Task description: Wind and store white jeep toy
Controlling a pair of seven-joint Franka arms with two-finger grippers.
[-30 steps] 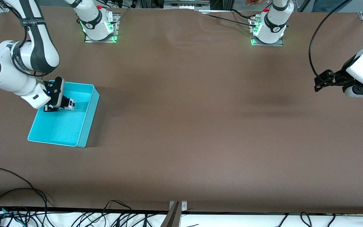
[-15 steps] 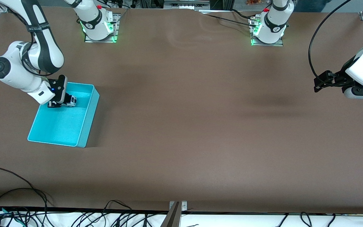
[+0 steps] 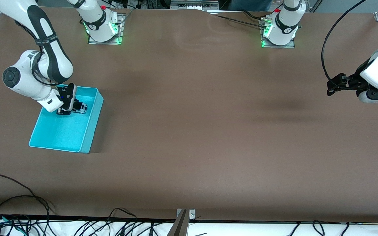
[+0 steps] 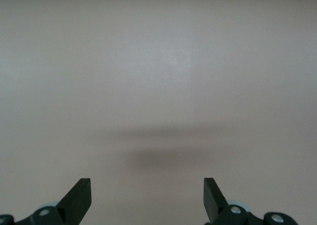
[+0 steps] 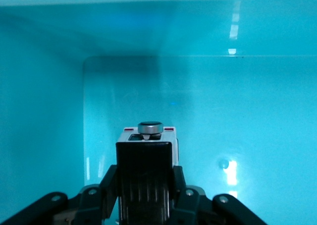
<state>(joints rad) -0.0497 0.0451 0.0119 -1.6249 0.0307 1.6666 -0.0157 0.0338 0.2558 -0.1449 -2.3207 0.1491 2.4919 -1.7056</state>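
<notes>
The white jeep toy with its black panel is inside the turquoise bin, low over the floor in the half nearer the robots' bases. My right gripper reaches down into the bin, its fingers opening on both sides of the jeep toy. In the right wrist view the right gripper has the toy's black panel filling the gap between its fingers, with the bin wall all around. My left gripper waits open over bare table at the left arm's end; the left gripper has nothing between its fingers.
The brown table stretches between the bin and the left arm. Loose black cables lie along the table edge nearest the front camera. A metal bracket sits at the middle of that edge.
My right arm has carried the jeep a short way across the bin toward the left arm's end. The left arm has stayed put.
</notes>
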